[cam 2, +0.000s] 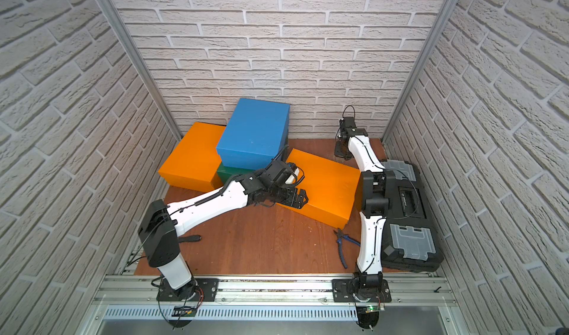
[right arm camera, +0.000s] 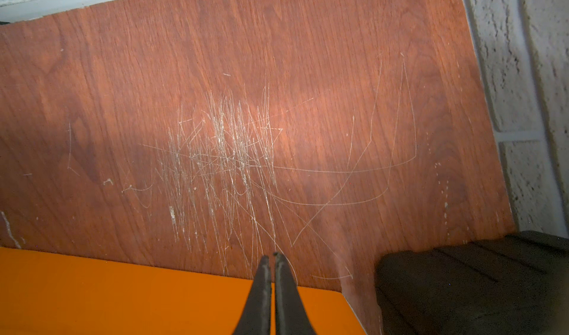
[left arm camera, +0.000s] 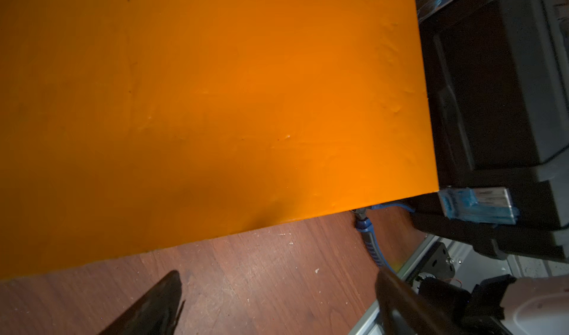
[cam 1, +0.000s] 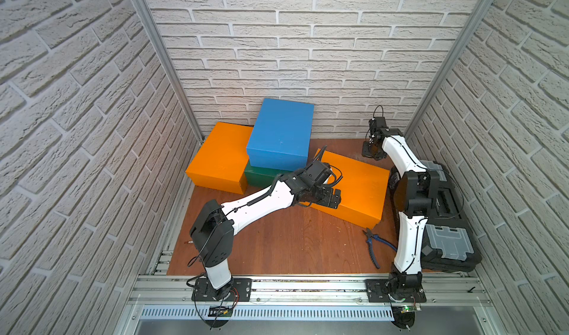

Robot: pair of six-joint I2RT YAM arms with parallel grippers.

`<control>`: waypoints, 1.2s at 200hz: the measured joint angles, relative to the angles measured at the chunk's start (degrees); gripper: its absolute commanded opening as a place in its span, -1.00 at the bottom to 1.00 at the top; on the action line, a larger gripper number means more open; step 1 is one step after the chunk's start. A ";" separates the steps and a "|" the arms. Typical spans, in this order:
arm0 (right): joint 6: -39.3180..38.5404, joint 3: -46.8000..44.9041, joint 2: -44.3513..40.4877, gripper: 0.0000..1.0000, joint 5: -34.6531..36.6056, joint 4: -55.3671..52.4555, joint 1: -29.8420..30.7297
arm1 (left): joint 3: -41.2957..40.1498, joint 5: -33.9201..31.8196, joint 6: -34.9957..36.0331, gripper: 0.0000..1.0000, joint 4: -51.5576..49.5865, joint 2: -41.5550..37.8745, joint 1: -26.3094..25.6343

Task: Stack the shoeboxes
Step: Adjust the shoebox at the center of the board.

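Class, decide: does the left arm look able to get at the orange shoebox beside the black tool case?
Probably yes: the open left pincer hangs at the near edge of that orange shoebox, nothing between.

At the back edge of the tabletop [cam 1: 277, 244], left of its middle, the upper shoebox [cam 1: 280, 133] is sitting on the lower shoebox [cam 1: 261, 178], and the left shoebox [cam 1: 220, 158] is lying against them toward the back left corner. The right shoebox [cam 1: 360, 188] is lying askew before and right of the stack, with the tool case [cam 1: 446, 213] lying along the right edge just beside it. The pliers [cam 1: 374, 247] are lying before that shoebox, near the front right corner.
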 measured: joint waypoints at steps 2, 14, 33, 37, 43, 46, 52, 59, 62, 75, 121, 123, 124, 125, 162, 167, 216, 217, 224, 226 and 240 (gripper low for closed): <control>-0.02 0.00 0.00 -0.82 -0.02 0.00 0.00 | 0.00 0.02 -0.02 0.95 -0.04 0.20 -0.02; -0.02 0.00 0.00 -0.82 -0.07 0.02 0.00 | 0.26 0.26 -0.11 0.95 0.09 1.75 0.00; -0.02 0.02 0.00 -0.81 -0.20 0.09 0.00 | 2.01 0.79 0.09 0.94 -0.15 5.68 -0.02; -0.02 0.00 0.00 -0.81 -0.24 0.13 0.00 | 2.32 0.90 0.13 0.94 -0.22 6.36 -0.02; -0.04 0.02 0.00 -0.81 -0.24 0.17 0.00 | 2.80 0.92 0.39 0.94 -0.15 7.52 -0.02; -0.04 0.02 0.00 -0.81 -0.24 0.20 0.00 | 3.06 0.94 0.59 0.94 -0.17 8.00 0.00; -0.04 0.09 0.02 -0.81 -0.26 0.22 0.00 | 3.56 1.05 0.96 0.94 -0.22 9.09 0.02; -0.09 0.37 0.11 -0.81 -0.24 0.15 0.00 | 4.31 1.11 1.29 0.95 -0.46 10.08 0.20; -0.09 0.46 0.15 -0.81 -0.24 0.22 0.00 | 4.63 1.11 1.44 0.95 -0.57 10.54 0.37; -0.17 0.90 0.33 -0.81 -0.15 0.31 0.00 | 6.60 1.53 2.01 0.96 -0.68 12.33 0.85; -0.20 0.96 0.35 -0.81 1.14 0.90 -0.70 | 16.68 4.39 3.37 0.96 -0.09 19.32 4.24; -0.20 0.98 0.35 -0.82 1.22 0.94 -0.79 | 17.14 4.48 3.41 0.96 -0.09 19.65 4.39; -0.20 1.01 0.35 -0.82 1.27 0.98 -0.83 | 17.27 4.52 3.45 0.96 -0.09 19.74 4.42; -0.20 1.01 0.35 -0.81 1.29 1.01 -0.87 | 17.53 4.57 3.48 0.96 -0.04 19.91 4.48; -0.70 1.01 0.37 -0.81 2.71 2.54 -2.34 | 23.96 6.38 3.43 0.97 -0.02 24.81 5.99; -0.90 1.01 0.35 -0.82 2.86 2.84 -2.47 | 24.59 6.60 3.41 0.96 0.07 25.35 6.14; -1.46 -0.02 0.09 -0.82 3.65 4.17 -2.67 | 28.76 7.89 2.51 0.96 0.46 28.46 9.14; -1.46 -0.09 0.04 -0.82 3.65 4.20 -2.67 | 28.76 7.89 2.49 0.96 0.52 28.50 9.20; -1.44 -0.83 -0.35 -0.83 3.56 4.63 -2.69 | 28.79 7.82 2.45 0.96 0.79 28.55 9.70; -1.44 -1.05 -0.50 -0.82 3.48 4.70 -2.69 | 28.79 7.78 2.45 0.96 0.81 28.55 9.88; -1.42 -2.69 -1.53 -0.83 2.95 5.27 -2.71 | 28.79 7.48 2.43 0.96 0.76 28.55 10.95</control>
